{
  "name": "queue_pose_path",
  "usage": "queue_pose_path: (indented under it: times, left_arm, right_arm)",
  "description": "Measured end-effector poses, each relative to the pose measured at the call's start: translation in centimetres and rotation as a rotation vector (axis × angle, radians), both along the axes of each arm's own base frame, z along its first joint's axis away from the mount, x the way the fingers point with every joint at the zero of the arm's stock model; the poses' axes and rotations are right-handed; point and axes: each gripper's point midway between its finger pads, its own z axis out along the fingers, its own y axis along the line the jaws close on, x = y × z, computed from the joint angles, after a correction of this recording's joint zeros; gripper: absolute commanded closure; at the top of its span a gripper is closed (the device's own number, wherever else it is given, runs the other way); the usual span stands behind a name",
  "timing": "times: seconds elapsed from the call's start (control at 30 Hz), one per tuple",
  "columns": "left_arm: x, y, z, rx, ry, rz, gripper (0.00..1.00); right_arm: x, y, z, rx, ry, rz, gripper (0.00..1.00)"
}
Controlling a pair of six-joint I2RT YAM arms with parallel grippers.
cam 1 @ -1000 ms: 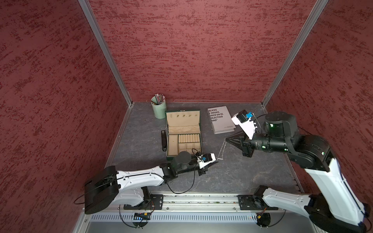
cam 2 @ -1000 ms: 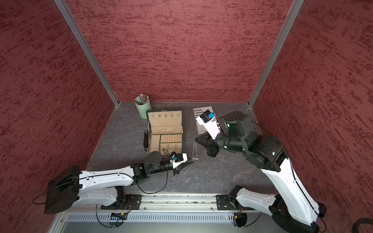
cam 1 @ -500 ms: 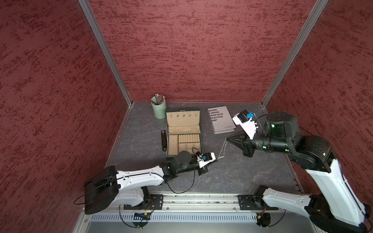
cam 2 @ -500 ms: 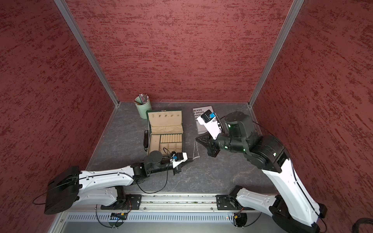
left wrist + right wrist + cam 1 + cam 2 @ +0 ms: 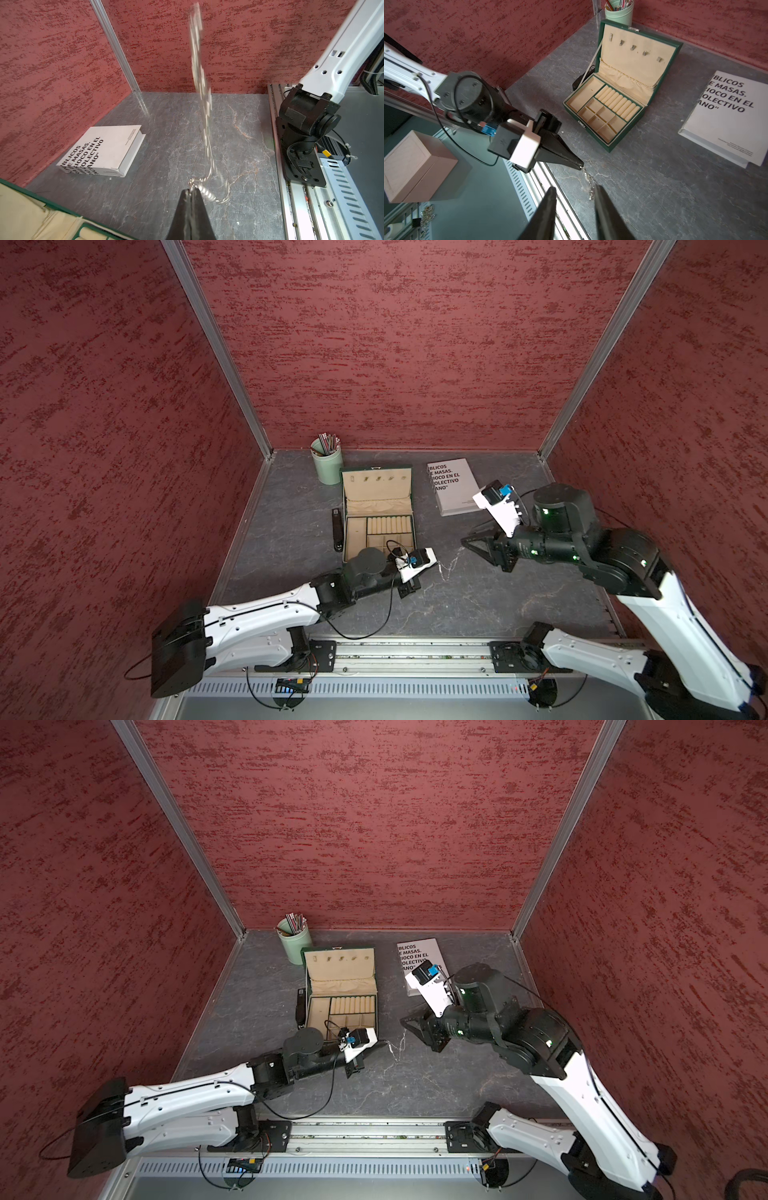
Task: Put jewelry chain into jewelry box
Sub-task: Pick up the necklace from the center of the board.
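Silvery and thin, the jewelry chain (image 5: 588, 180) is pinched at one end in the tip of the left end effector (image 5: 580, 165), whose jaws are closed on it. From there its long axis runs right and a little far, toward the right end effector (image 5: 575, 188). That one's jaws stand apart, with the chain's free part passing between them. Whether it touches either one, or rests on the counter (image 5: 478, 605), I cannot tell, since the links blur in the left wrist view. The jewelry box (image 5: 593, 136) sits open just left and slightly far of the left tip, well apart from the right arm, so the left arm is plainly the nearer carrier. The move probably turns on swinging the held end left and far over the box's near wall into a compartment. In both top views the left arm's own wrist overhangs the box's near right corner, and the raised lid closes off the far side. The trailing length could snag on the rim. A black bar (image 5: 337, 531) lies beside the box's left wall. A white book (image 5: 453, 489) and a green cup (image 5: 328, 468) stand farther off, clear of the path.
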Motion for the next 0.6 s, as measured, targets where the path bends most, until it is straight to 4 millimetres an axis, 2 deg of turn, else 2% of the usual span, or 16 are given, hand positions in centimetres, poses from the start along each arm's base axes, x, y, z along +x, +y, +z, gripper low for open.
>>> queue_pose_path:
  times: [0.2, 0.3, 0.47, 0.6]
  left_arm:
    - [0.3, 1.5, 2.1, 0.063, -0.054, 0.036, 1.0]
    - [0.4, 2.4, 3.2, 0.091, -0.09, 0.056, 1.0]
    - [0.8, 4.3, 4.5, 0.128, -0.154, 0.104, 1.0]
    - [1.7, 5.9, 4.9, 0.155, -0.178, 0.168, 1.0]
  right_arm:
    - [0.9, 0.4, -0.7, 0.037, -0.02, -0.038, 0.28]
    - [2.3, -0.1, -1.1, 0.075, -0.08, -0.12, 0.26]
    - [4.7, -1.2, -4.6, 0.119, -0.147, -0.273, 0.25]
    - [7.0, -1.2, -6.3, 0.151, -0.134, -0.4, 0.24]
